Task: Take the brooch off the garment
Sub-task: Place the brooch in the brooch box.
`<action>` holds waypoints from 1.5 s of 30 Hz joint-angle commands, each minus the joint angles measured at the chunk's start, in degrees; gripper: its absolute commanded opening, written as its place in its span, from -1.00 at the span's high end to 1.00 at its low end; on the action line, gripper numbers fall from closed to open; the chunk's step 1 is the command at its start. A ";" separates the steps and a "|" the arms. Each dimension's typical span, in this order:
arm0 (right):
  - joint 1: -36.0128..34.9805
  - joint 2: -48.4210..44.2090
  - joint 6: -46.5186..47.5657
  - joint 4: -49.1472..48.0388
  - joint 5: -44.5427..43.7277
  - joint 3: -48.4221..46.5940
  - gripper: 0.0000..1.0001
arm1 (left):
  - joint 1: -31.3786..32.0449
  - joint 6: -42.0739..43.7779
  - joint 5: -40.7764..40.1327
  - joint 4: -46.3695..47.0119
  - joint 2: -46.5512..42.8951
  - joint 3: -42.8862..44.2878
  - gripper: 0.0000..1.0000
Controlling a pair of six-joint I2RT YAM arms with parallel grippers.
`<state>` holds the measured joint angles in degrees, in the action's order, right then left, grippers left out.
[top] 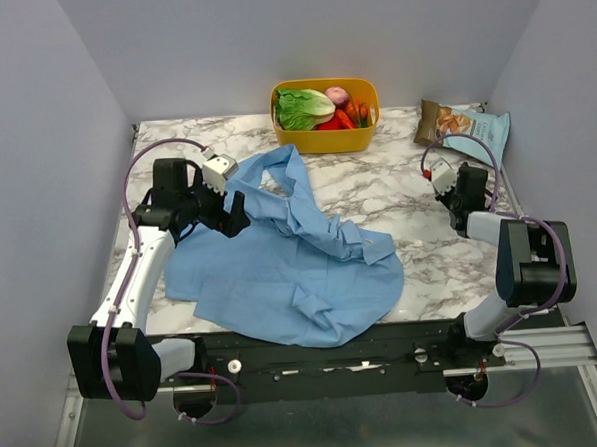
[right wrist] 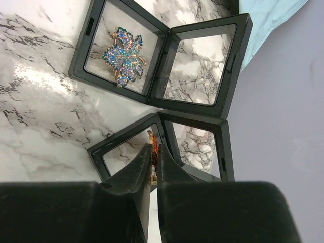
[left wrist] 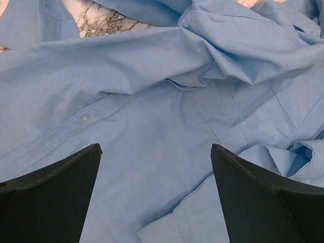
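Note:
The garment (top: 281, 274) is a light-blue shirt, spread crumpled over the middle and left of the table. My left gripper (top: 233, 212) hovers open well above its cloth (left wrist: 152, 101), with nothing between the wide-set fingers (left wrist: 55, 192). Far right, my right gripper (right wrist: 154, 147) points down into an open black display case (right wrist: 124, 134). Its fingers stand a thin slit apart. A red-orange ornament (right wrist: 152, 139) shows at the tips. In the top view the right gripper (top: 441, 176) hides the case.
A second open black case (right wrist: 167, 66) beside the first holds a blue leaf ornament (right wrist: 121, 55). A yellow basket (top: 324, 140) of vegetables stands at the back centre. A snack bag (top: 464, 125) lies at the back right, close to the right wall.

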<state>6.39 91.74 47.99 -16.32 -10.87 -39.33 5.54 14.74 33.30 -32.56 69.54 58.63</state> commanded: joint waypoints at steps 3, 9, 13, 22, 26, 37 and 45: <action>0.38 -0.43 -1.32 1.73 1.56 -1.71 0.62 | -0.79 -0.50 2.12 0.83 -1.07 -0.89 -0.97; 0.37 -0.78 -1.14 1.99 1.91 -1.54 0.52 | -0.88 -0.51 2.21 0.83 -1.07 -0.89 -0.97; 0.38 -0.95 -1.05 2.43 2.17 -1.54 0.51 | -0.97 -0.59 2.30 0.91 -0.98 -0.97 -0.97; 0.38 -1.74 0.97 5.24 2.17 -1.01 0.58 | -1.06 -0.59 2.47 1.09 -1.07 -1.06 -0.97; 0.37 -1.83 1.41 7.52 2.96 -1.27 0.62 | -1.15 -0.50 2.56 1.00 -1.07 -1.15 -0.97; 0.37 -1.57 2.11 8.32 2.17 -1.54 0.92 | -1.23 -0.59 2.82 1.35 -1.68 -1.59 -0.97; 0.37 -2.27 3.08 7.97 1.73 -1.98 0.99 | -1.41 -0.77 3.00 1.62 -1.51 -1.77 -0.97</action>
<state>6.42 90.59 50.61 -10.35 -9.43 -40.21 4.60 14.57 34.59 -32.12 69.45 57.58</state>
